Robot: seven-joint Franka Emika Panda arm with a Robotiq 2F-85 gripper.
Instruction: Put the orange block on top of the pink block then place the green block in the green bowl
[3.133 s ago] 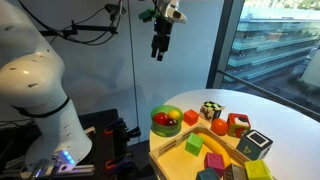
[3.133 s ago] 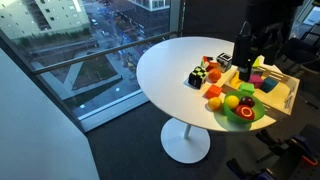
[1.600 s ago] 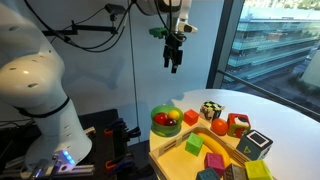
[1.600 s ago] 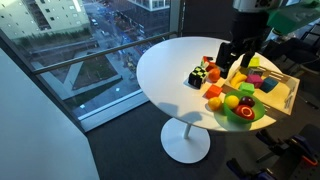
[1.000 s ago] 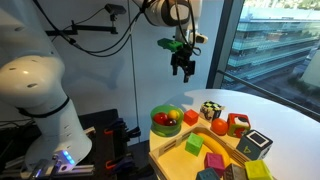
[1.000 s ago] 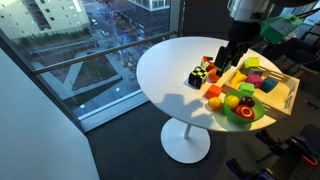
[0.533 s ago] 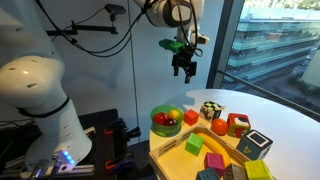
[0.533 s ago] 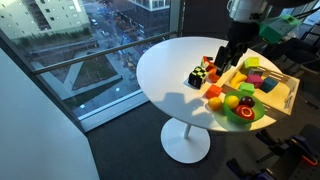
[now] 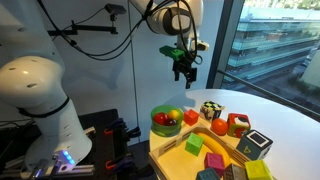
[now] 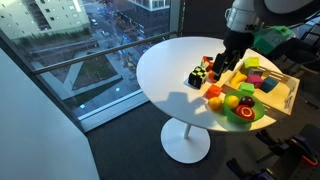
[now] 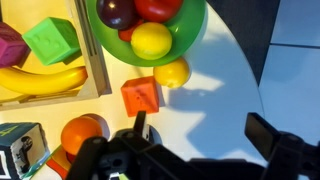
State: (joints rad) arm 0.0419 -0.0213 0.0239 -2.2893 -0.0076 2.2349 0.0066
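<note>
My gripper (image 9: 184,70) hangs open and empty high above the table; it also shows in an exterior view (image 10: 222,62) and in the wrist view (image 11: 205,140). The orange block (image 11: 140,96) sits on the white table just below the green bowl (image 11: 192,38), near my left finger in the wrist view. It also shows in an exterior view (image 9: 190,117). The green bowl (image 9: 163,130) holds fruit. The green block (image 11: 52,40) and the pink block (image 11: 8,45) lie in the wooden tray (image 11: 95,60). The green block (image 9: 194,146) and pink block (image 9: 213,162) also show in an exterior view.
A lemon (image 11: 172,72) lies beside the orange block, an orange fruit (image 11: 82,132) nearby, and a banana (image 11: 40,80) in the tray. A red patterned block (image 9: 237,124) and black-and-white cubes (image 9: 210,109) stand on the round table (image 10: 170,70). A window is beside it.
My gripper has come down and moved across toward the table over the last seconds; in the last half second it dropped only slightly. The blocks have not moved.
</note>
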